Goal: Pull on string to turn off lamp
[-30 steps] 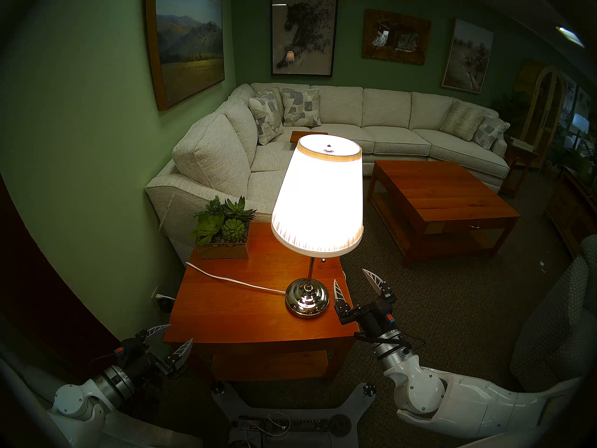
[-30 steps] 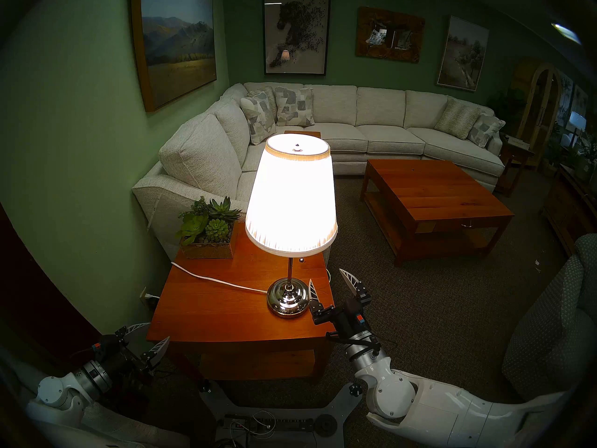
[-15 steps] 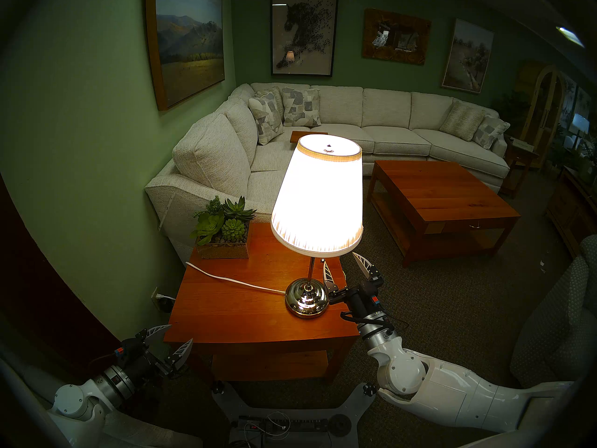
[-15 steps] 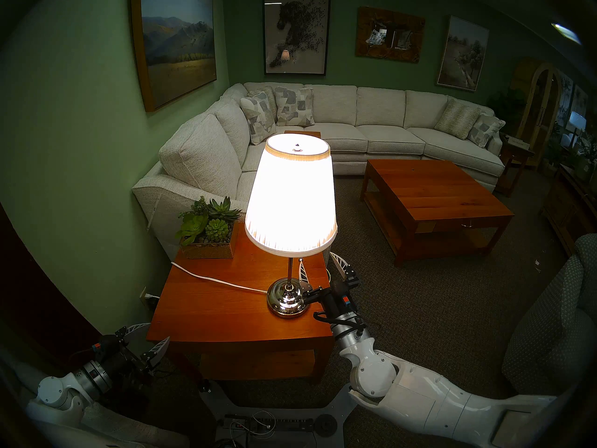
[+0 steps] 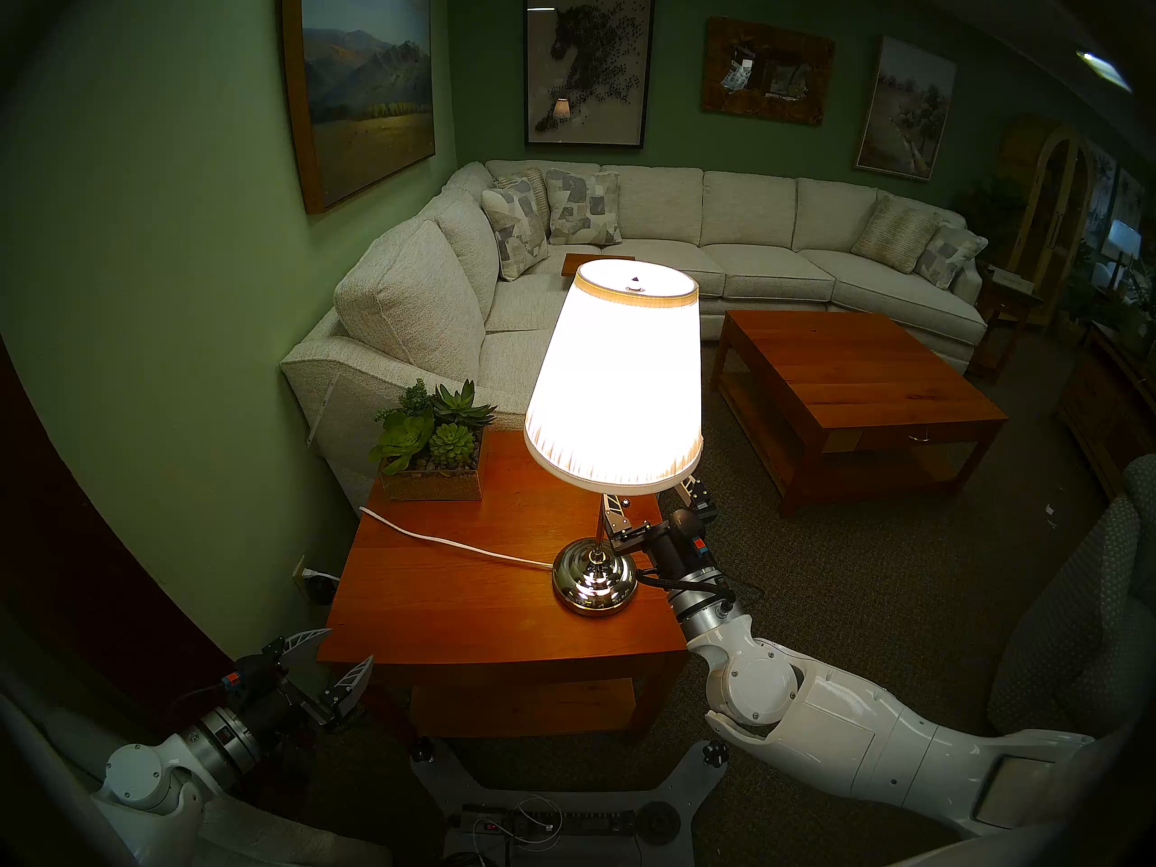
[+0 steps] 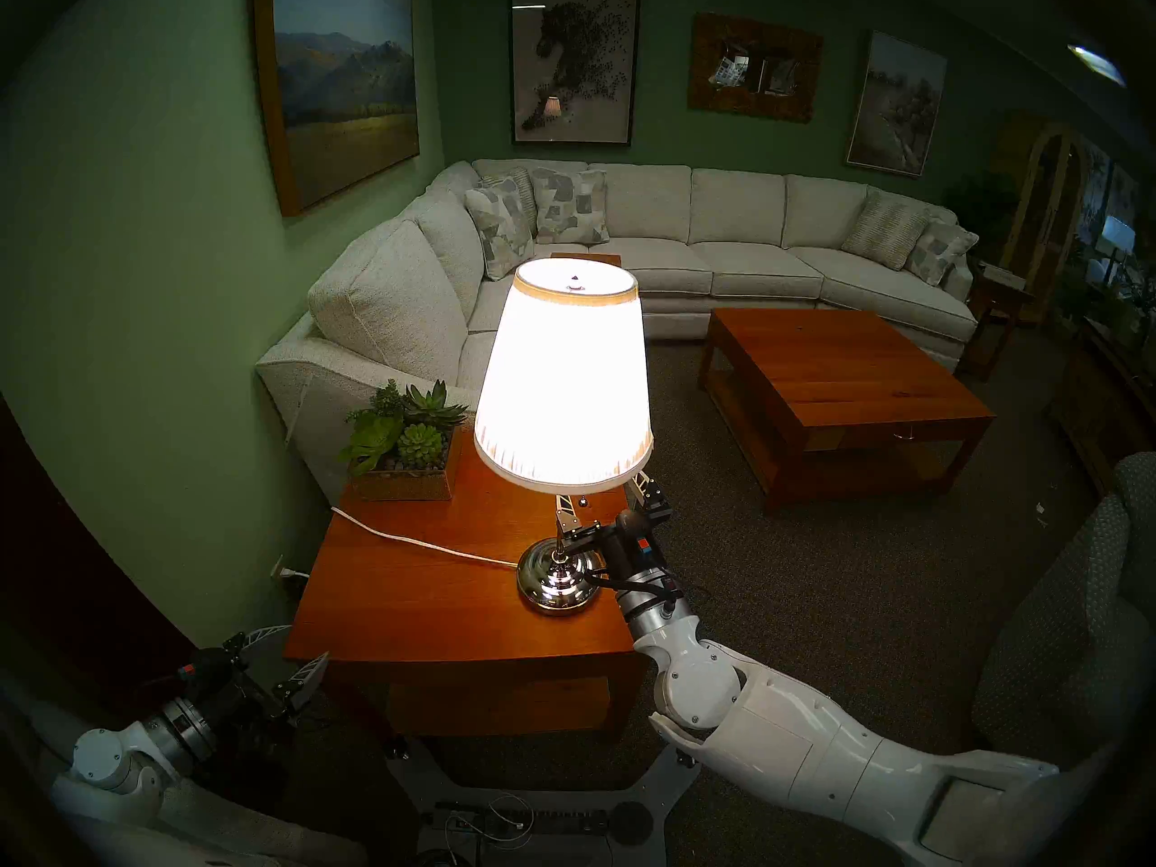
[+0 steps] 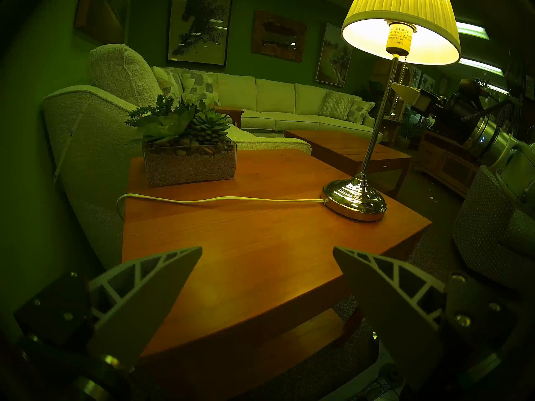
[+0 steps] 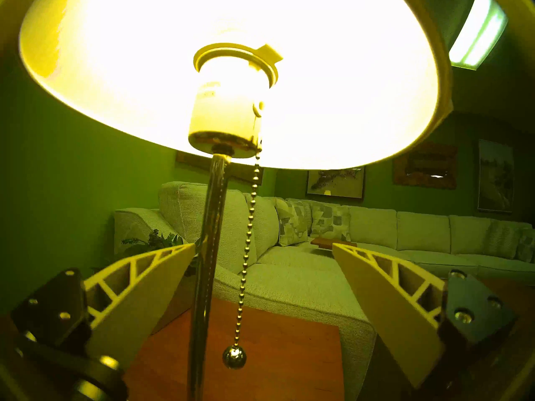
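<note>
The lamp is lit, with its white pleated shade (image 5: 613,378) on a thin chrome stem and a domed chrome base (image 5: 594,581). It stands on the wooden side table (image 5: 500,622). The string is a bead chain (image 8: 248,247) that hangs from the socket beside the stem and ends in a shiny bead (image 8: 234,357); the bead also shows in the head view (image 6: 582,503). My right gripper (image 8: 263,247) is open just under the shade, with the stem and chain between its fingers and touching neither. Its fingertips are hidden by the shade in the head views. My left gripper (image 5: 352,642) is open and empty at the table's near left corner.
A glass planter of succulents (image 5: 431,453) sits at the table's far left. The thin white power cord (image 5: 438,540) runs from the lamp base to the left edge. A sofa (image 5: 406,296) stands behind, a coffee table (image 5: 857,384) to the far right, and an armchair (image 5: 1076,628) at the right.
My right arm has reached forward and up. Its open gripper went from beside the lamp base to under the shade, around the stem and chain. The left arm has not moved.
</note>
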